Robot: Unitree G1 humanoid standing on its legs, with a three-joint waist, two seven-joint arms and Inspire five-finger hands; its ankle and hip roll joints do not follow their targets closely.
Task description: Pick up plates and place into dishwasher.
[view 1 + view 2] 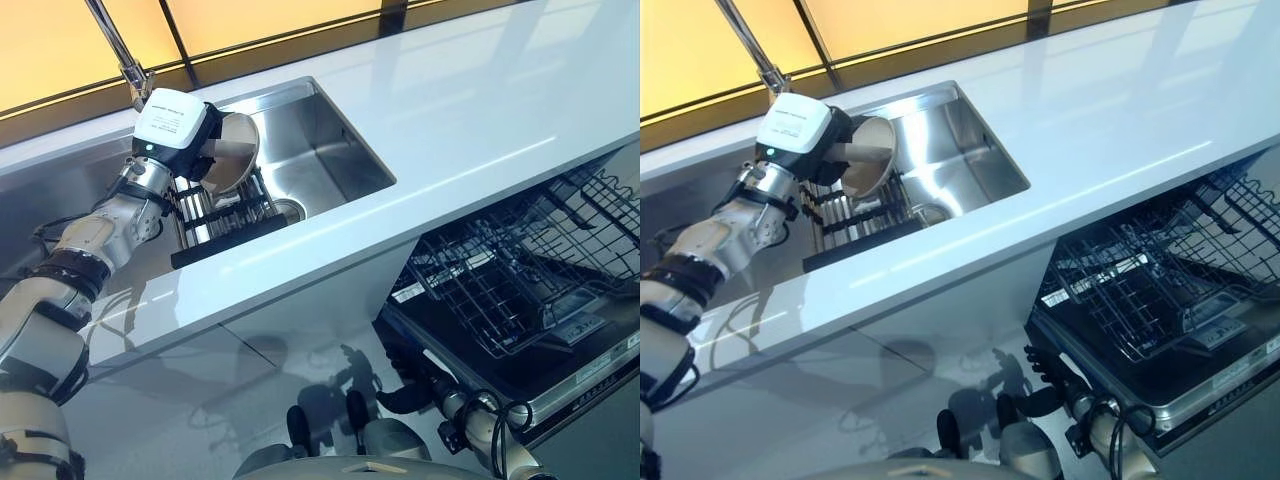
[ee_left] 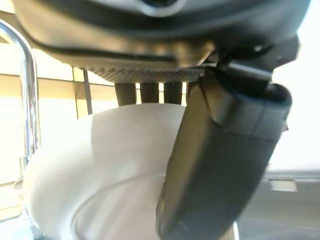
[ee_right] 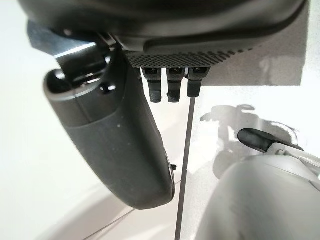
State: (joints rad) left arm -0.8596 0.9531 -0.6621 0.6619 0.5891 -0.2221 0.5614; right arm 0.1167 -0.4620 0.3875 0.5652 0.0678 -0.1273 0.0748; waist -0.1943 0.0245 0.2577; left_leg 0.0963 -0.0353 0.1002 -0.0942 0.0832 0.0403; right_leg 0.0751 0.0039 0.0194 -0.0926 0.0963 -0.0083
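Where the white countertop (image 1: 470, 130) runs across the head views, a steel sink (image 1: 320, 150) is let into it on the robot's left side, with a chrome faucet (image 1: 115, 45) rising behind it. Below the counter's front edge, to the robot's right, the dishwasher (image 1: 560, 370) stands open with its door dropped. Its dark wire rack (image 1: 520, 270) is pulled out. No plate can be made out in the rack.

Inside the sink sits a dish rack (image 1: 225, 225) of flat-lying silver rods with black bands, against the sink's left part.

Plate: 1 pale plate (image 1: 870, 160), tilted on edge over the dish rack. Its lower edge is at the rods; whether it rests on them or is lifted clear cannot be told.

Left hand (image 1: 195, 150): reached in over the sink, at the plate. In the left wrist view the thumb (image 2: 225, 165) lies across the face of the plate (image 2: 100, 165) and the fingers (image 2: 150, 92) pass behind its rim, so the hand is pinched on the plate.

Right hand (image 3: 120, 145): low, below counter level near the floor, well apart from the sink. Right wrist view shows the thumb standing free and the fingers (image 3: 170, 85) hanging straight, clasping nothing.
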